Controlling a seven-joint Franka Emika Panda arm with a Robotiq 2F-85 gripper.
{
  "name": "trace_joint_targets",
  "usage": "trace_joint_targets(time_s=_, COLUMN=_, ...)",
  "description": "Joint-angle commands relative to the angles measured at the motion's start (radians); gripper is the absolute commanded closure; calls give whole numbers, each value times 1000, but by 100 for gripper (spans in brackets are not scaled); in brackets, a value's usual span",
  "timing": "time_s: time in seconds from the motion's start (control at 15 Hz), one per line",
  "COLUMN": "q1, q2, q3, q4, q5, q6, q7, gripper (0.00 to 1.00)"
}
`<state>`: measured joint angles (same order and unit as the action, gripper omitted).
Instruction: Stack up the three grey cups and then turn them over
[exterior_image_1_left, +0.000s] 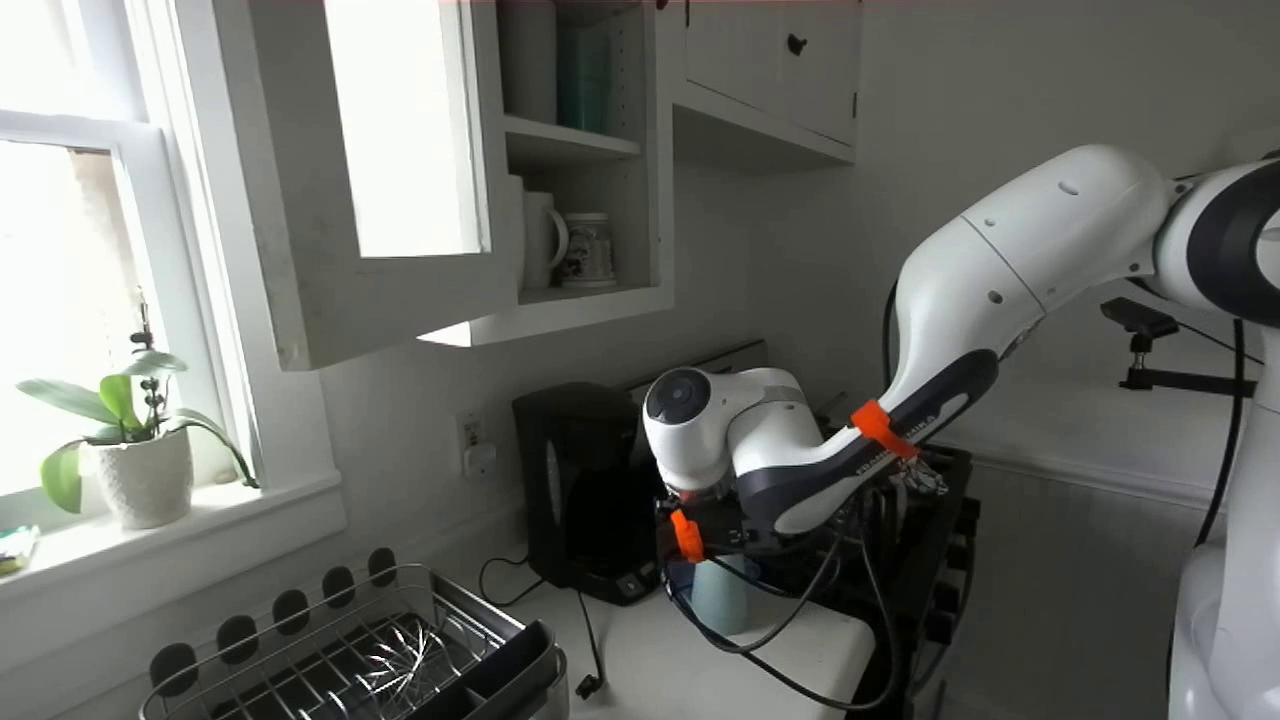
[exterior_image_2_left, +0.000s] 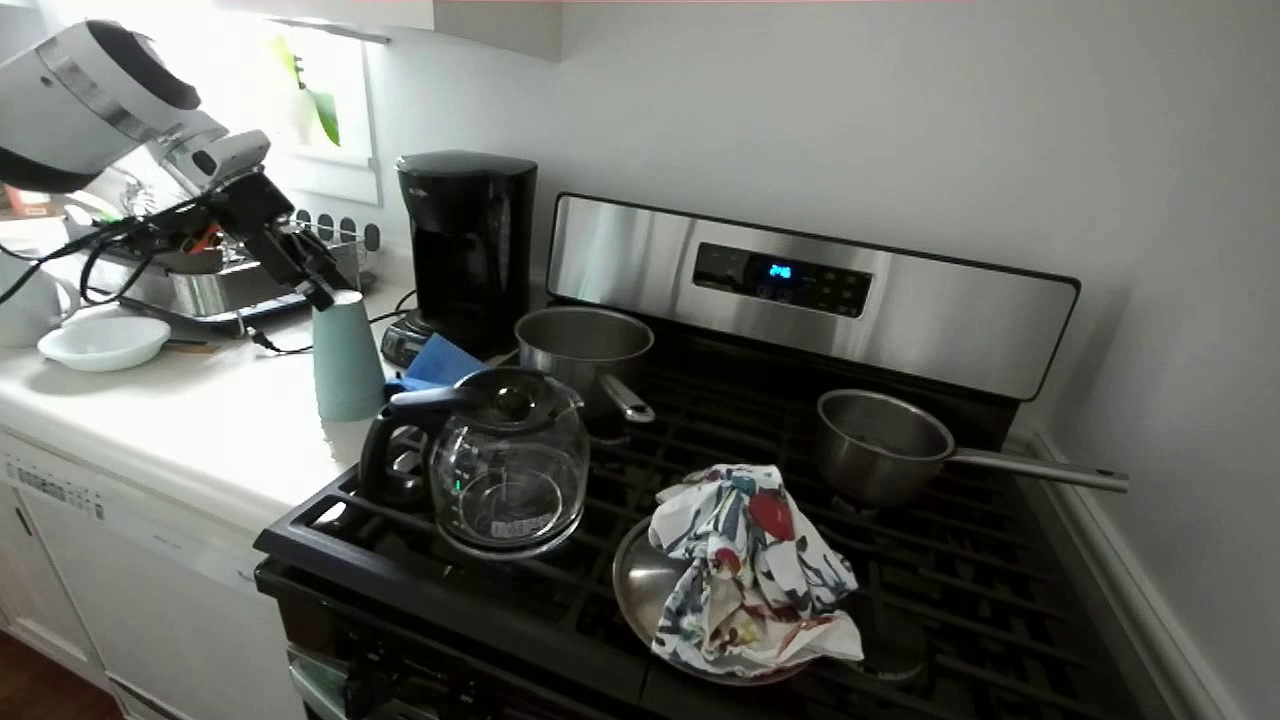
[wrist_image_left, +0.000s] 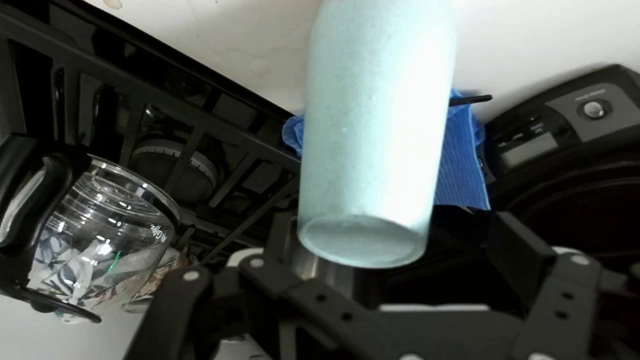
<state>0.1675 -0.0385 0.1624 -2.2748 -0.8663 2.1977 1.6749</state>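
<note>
One pale blue-grey cup (exterior_image_1_left: 720, 598) stands upside down on the white counter, wide rim down. It also shows beside the stove edge (exterior_image_2_left: 347, 365), and its recessed base faces the camera in the wrist view (wrist_image_left: 372, 125). No other grey cup can be made out on the counter; any nested inside are hidden. My gripper (exterior_image_2_left: 322, 290) is at the top of the cup, tilted downward. In the wrist view the gripper (wrist_image_left: 395, 225) is open, with the cup's base end between its fingers. The cup is nearer the left finger, with a wide gap on the right. Contact cannot be told.
The black coffee maker (exterior_image_2_left: 468, 250) and a blue cloth (exterior_image_2_left: 440, 362) are close behind the cup. A glass carafe (exterior_image_2_left: 510, 470) and a metal pot (exterior_image_2_left: 585, 345) stand on the stove. A dish rack (exterior_image_1_left: 400, 640) and white bowl (exterior_image_2_left: 105, 343) are farther along. A cabinet door (exterior_image_1_left: 400, 300) hangs open above.
</note>
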Motion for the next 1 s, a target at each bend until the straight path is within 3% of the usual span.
trace_joint_targets(time_s=0.0, q1=-24, q2=-133, q3=-34, q4=-50, q5=205, q6=90, q7=-232, gripper=0)
trace_joint_targets(time_s=0.2, q1=-35, q2=-200, q3=-61, q4=-46, q5=376, q6=107, q7=-439, gripper=0)
trace_joint_targets(time_s=0.47, q1=-44, q2=-275, q3=-83, q4=-24, q5=615, q6=30, q7=-723, gripper=0)
trace_joint_targets(time_s=0.73, q1=-77, q2=-320, q3=-69, q4=4, q5=710, q6=-76, q7=-811, gripper=0)
trace_joint_targets(time_s=0.93, q1=-106, q2=-341, q3=-47, q4=28, q5=686, q6=-180, q7=-807, gripper=0)
